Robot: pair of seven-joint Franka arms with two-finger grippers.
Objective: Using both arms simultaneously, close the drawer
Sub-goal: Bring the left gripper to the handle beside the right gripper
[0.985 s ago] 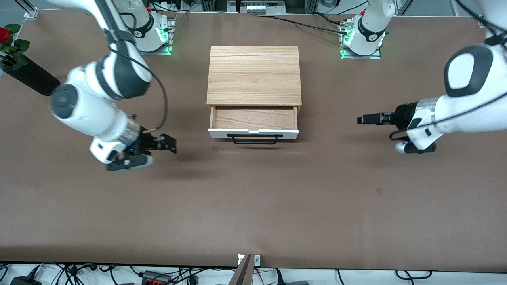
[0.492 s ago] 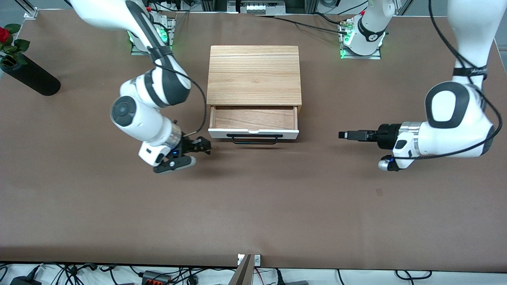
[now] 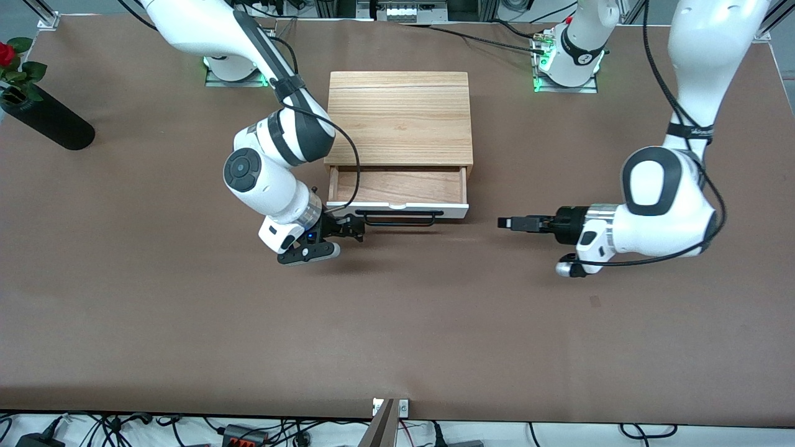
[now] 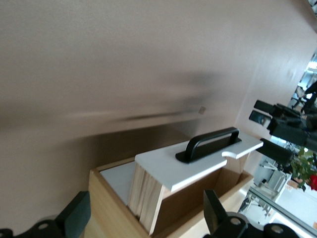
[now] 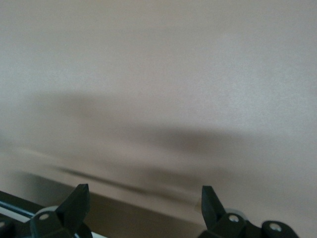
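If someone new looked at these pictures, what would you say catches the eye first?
Probably the open drawer, pulled out of the light-wood cabinet at mid-table, showing its wood floor and black handle. Next, the two white arms closing in: the right tool open by the drawer's front corner, the left tool open over bare table toward its own end.

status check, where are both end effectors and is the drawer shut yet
Right end effector open, at the drawer front's corner. Left end effector open, over bare table, short of it. Drawer not yet shut. Nothing in the way.
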